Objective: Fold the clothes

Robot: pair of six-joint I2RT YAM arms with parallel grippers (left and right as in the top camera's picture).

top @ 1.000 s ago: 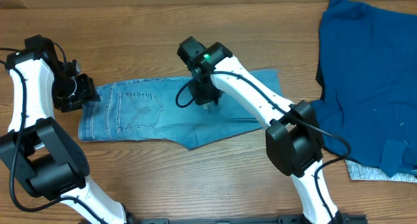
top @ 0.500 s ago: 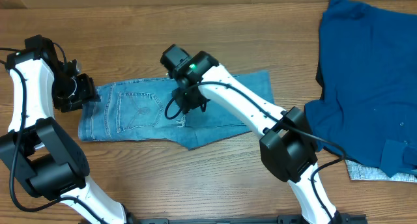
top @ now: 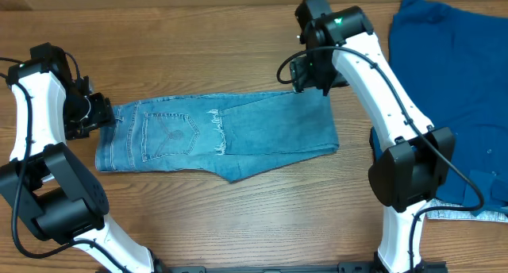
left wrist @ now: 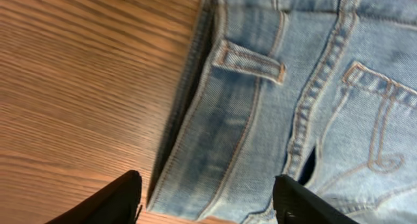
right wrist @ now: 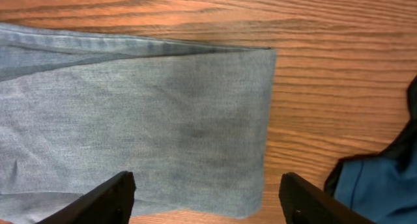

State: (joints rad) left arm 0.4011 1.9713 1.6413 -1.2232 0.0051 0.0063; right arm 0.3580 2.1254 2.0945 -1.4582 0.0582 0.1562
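The light-blue jeans (top: 262, 134) lie flat on the wooden table, with the legs folded back over themselves. Their frayed hems (top: 216, 132) rest beside the stitched back pocket (top: 168, 134). My left gripper (top: 103, 114) is at the waistband end. In the left wrist view it (left wrist: 208, 204) stands open, and the waistband (left wrist: 221, 126) lies flat between its fingers. My right gripper (top: 308, 73) hovers open at the far corner of the folded right end. The right wrist view shows it (right wrist: 208, 201) over the fold edge of the denim (right wrist: 150, 120), holding nothing.
A large dark-blue garment (top: 452, 98) covers the table's right side, and its edge shows in the right wrist view (right wrist: 384, 185). A small pale grey cloth (top: 444, 209) peeks out below it. Bare wood surrounds the jeans.
My right gripper carried the leg ends left over the jeans, opened and let them go by the pocket, then swung away to the folded right end. The left gripper opened slightly wider.
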